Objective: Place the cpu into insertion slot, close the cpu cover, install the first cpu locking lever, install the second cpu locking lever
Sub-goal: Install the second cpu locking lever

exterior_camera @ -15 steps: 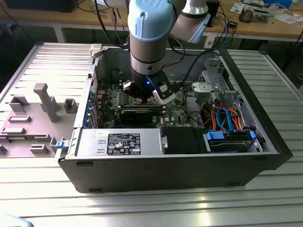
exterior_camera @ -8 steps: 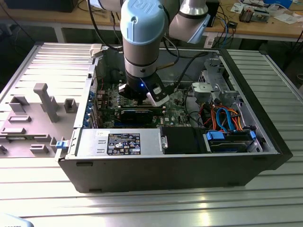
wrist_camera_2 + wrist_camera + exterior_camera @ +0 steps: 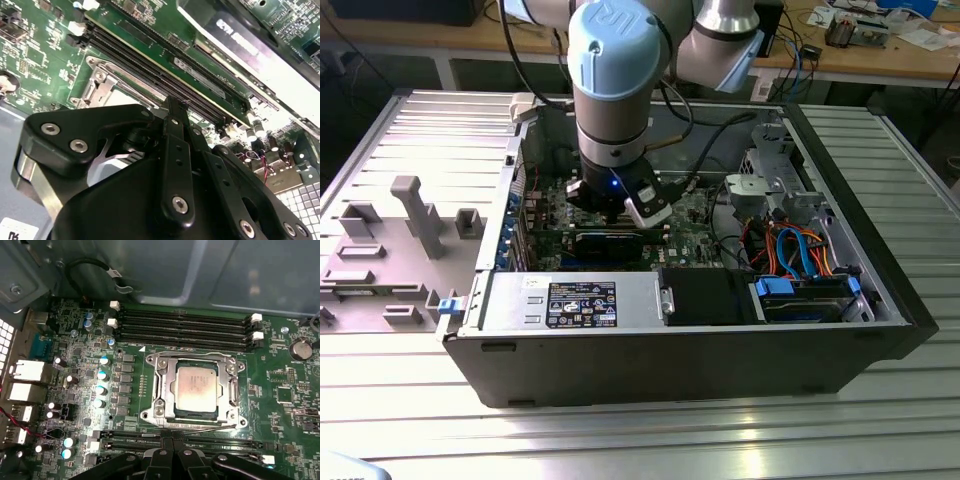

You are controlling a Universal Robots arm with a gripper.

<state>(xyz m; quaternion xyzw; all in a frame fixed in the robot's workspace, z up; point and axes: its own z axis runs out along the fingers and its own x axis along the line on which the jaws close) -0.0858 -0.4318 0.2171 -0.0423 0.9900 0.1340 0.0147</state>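
In the first wrist view the cpu (image 3: 196,387), a silvery-grey square, lies flat in the insertion slot (image 3: 149,414) of the green motherboard. The cpu cover (image 3: 229,390), a thin silvery frame, lies down around its edges. A thin locking lever (image 3: 210,428) runs along the socket side nearest my gripper (image 3: 167,441). The fingers are shut together, their tips right at that lever's end; whether they pinch it I cannot tell. In the second wrist view the gripper (image 3: 173,106) stands just over the socket's metal rim (image 3: 100,84). In the exterior view the gripper (image 3: 610,214) is down inside the open computer case.
Long black memory slots (image 3: 185,326) flank the socket on both sides. A black card (image 3: 240,37) stands close beside the gripper. Case walls, a drive cage (image 3: 770,185) and orange and blue cables (image 3: 790,250) ring the board. A grey fixture plate (image 3: 390,250) lies at the exterior view's left.
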